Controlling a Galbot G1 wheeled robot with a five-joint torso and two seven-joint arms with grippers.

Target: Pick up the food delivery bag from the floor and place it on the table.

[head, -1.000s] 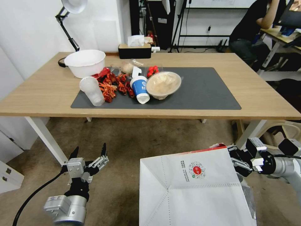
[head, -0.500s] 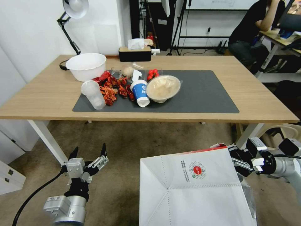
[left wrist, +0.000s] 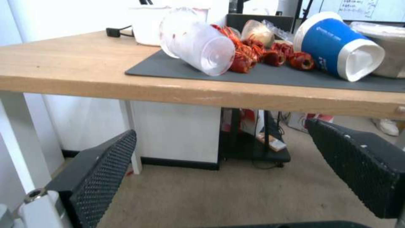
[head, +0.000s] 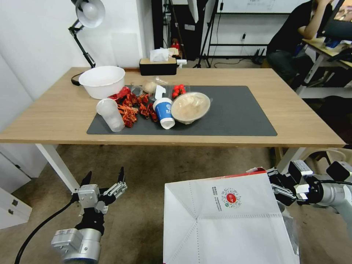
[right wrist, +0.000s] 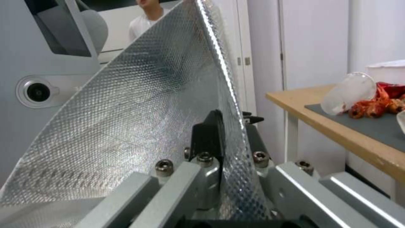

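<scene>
Camera shifted only; right end effector (head: 279,187) (clamped) grips food delivery bag (head: 227,220) edge.

table (head: 293,121) | grey mat (head: 238,110), white bowl (head: 102,80), possibly tissue box (head: 158,65)

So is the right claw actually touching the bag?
Touching. In the right wrist view the right gripper is shut on the bag, its foil wall pinched between the two fingers. The head view shows it at the bag's upper right corner.
</scene>
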